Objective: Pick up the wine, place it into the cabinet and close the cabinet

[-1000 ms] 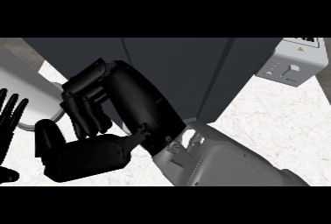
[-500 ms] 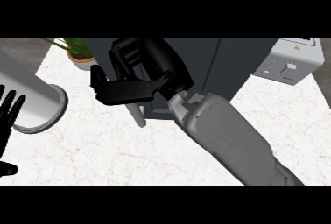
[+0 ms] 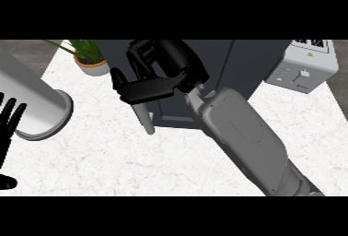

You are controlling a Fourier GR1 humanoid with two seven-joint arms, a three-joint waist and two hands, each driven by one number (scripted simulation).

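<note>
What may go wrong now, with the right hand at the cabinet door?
1. The right hand rests against the cabinet by the door's pale handle; the fingers might slip off or get caught as the door swings.
2. The forearm crosses the cabinet's front and might hinder the door.
3. The wine is not visible, so whether it is inside cannot be confirmed.

Potted plant (image 3: 90, 57), toaster (image 3: 304, 68), grey cylinder (image 3: 31, 105)
</note>
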